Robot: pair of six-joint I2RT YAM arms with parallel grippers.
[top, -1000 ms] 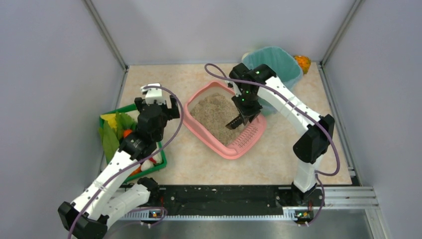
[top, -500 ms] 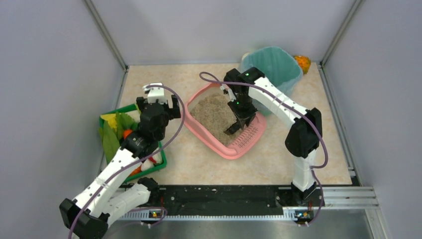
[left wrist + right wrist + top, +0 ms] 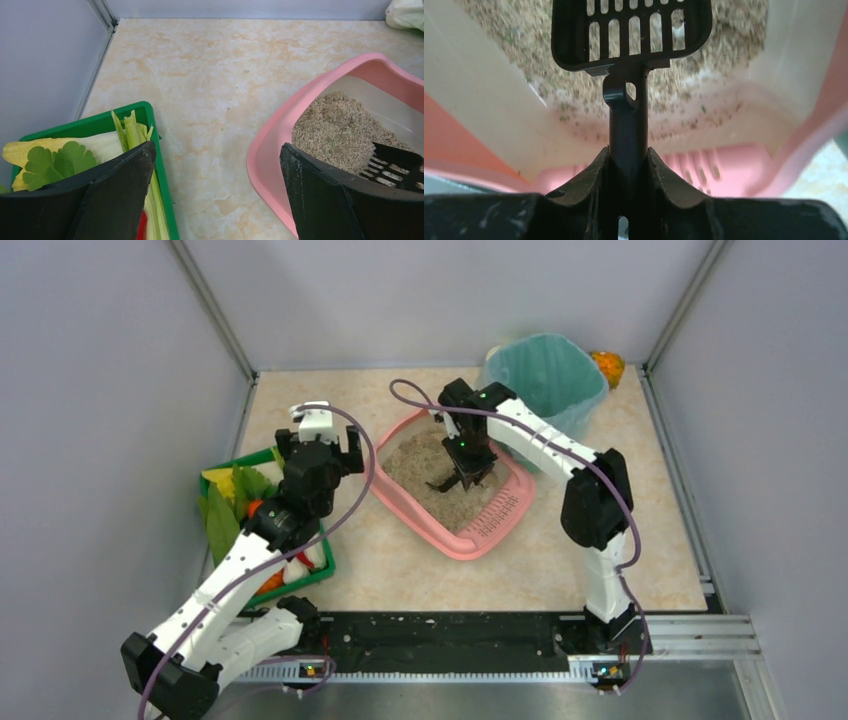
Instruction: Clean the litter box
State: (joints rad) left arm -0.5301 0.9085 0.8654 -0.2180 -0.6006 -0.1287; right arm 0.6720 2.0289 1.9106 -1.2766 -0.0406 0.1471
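Note:
The pink litter box (image 3: 458, 546) lies mid-table, with beige litter (image 3: 415, 462) heaped toward its far end and a slotted ledge (image 3: 498, 512) at its near right end. My right gripper (image 3: 468, 462) hangs over the box, shut on the handle of a black slotted scoop (image 3: 443, 483). In the right wrist view the gripper (image 3: 628, 152) pinches the handle. The scoop head (image 3: 631, 30) is down at the litter (image 3: 734, 30), in front of the ledge (image 3: 704, 170). My left gripper (image 3: 320, 445) stands open and empty left of the box; in its wrist view the gripper (image 3: 217, 147) spans bare table beside the box rim (image 3: 265, 150).
A green tray (image 3: 325, 575) of leaves and colourful items sits at the left, its rim (image 3: 145, 107) under my left finger. A tall teal-lined bin (image 3: 545, 370) stands behind the box at the back right, with an orange object (image 3: 607, 365) beside it. Grey walls enclose the table.
My right arm has swung left and carried the scoop from over the slotted ledge to the litter in the middle of the box. The left arm has barely shifted.

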